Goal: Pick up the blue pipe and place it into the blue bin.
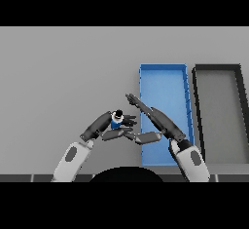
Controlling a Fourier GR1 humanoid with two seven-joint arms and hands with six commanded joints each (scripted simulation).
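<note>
Sitting side by side, blue bin (163, 79) and dark bin (219, 96) hold nothing.

We count two bins on the surface (63, 67), side by side at the right: one blue bin (163, 67) & one dark bin (217, 67) w/ a grey floor. We count one blue pipe (115, 123), a small blue piece w/ a dark top & the only such thing we can find. We also count two hands: one left hand (103, 122) & one right hand (154, 117), each on its own white & grey arm, so two arms.
</note>
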